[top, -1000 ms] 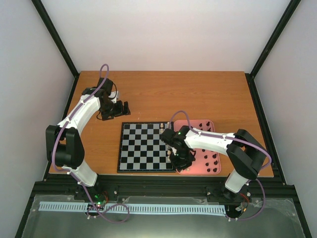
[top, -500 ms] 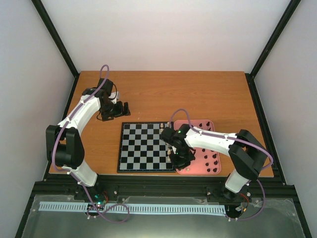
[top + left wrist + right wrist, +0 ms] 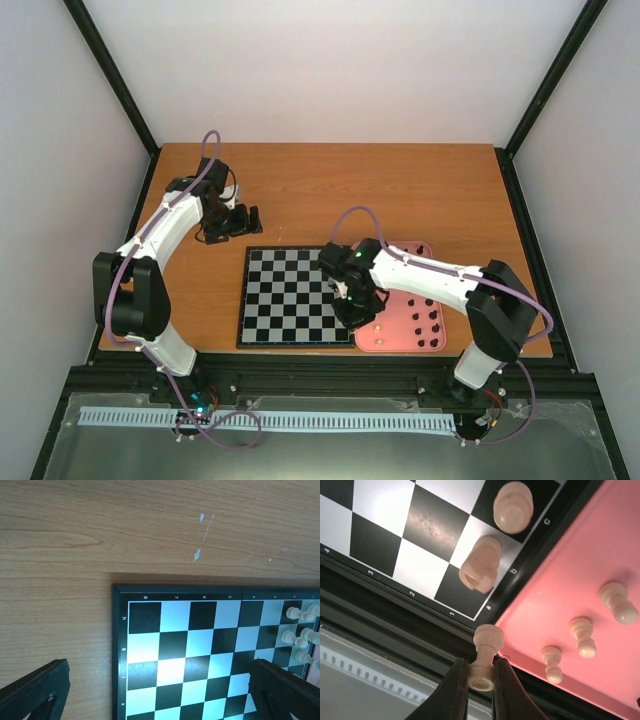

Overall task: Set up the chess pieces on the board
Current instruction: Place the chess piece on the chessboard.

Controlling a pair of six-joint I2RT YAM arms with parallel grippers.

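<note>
One cream-white piece, pinched in the right gripper, wants lowering upright onto the board's free corner square.

a robotics lab cell: an orange wooden table enclosed by plain white walls and black frame rails.

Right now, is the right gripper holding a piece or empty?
Holding: the right gripper is shut on a cream piece, fingers pinching its stem.
</note>
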